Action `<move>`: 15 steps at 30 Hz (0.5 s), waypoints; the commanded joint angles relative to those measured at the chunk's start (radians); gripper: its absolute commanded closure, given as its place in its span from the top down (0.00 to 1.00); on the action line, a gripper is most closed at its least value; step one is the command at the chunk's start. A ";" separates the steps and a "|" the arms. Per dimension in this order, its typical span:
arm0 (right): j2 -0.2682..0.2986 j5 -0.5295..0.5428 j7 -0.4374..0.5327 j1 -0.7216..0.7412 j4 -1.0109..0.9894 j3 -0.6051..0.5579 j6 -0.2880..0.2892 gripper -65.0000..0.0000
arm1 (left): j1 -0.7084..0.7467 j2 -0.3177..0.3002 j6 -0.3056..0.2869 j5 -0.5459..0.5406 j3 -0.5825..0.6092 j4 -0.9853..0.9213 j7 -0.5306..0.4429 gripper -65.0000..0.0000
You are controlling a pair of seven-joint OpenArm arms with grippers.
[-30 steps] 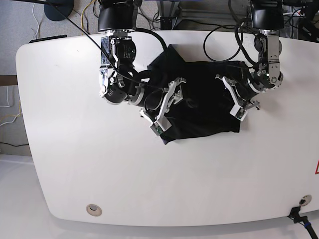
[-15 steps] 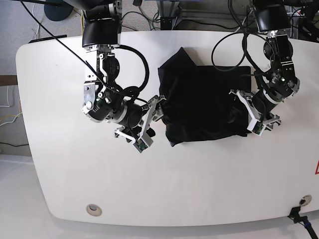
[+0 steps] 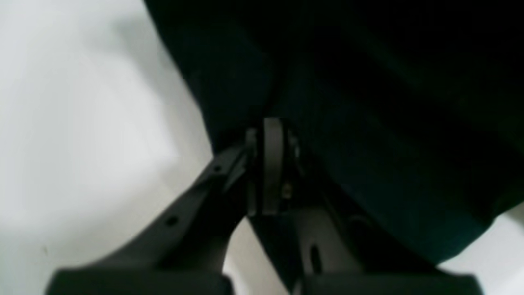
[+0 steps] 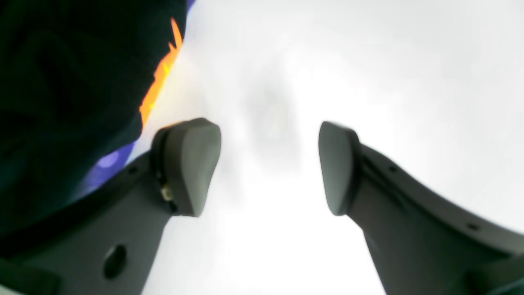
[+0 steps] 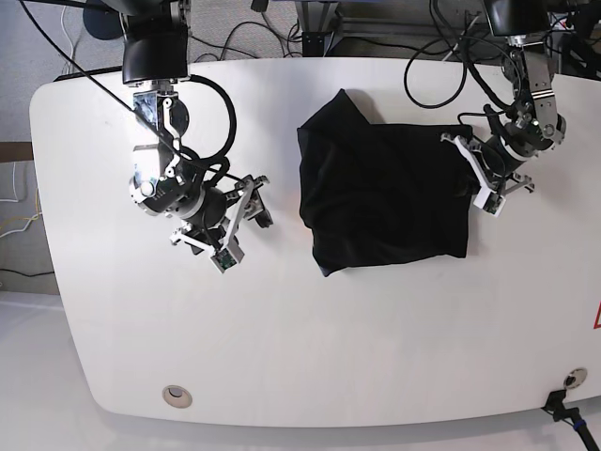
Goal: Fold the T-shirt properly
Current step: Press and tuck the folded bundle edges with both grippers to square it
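Now the right tool [image 5: 233, 222] is hanging apart beside the folded T-shirt [image 5: 385, 193], having let go, while the left tool [image 5: 476, 178] is closed above its edge.

White table [image 5: 376, 338], folded black T-shirt [image 5: 385, 202] flat on top

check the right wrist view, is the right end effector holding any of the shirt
No, the right end effector stands open over bare white table, beside the T-shirt.

So the T-shirt [image 5: 385, 199] lies on the table [image 5: 329, 357] toward its far edge, with the right gripper [image 5: 237, 228] well off to its left and the left gripper [image 5: 481, 178] at its right edge.
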 commanded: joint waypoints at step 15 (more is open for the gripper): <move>-0.283 0.002 0.024 -0.003 0.022 -0.128 0.002 0.62 | -0.016 0.015 -0.001 -0.019 0.005 -0.023 -0.023 0.00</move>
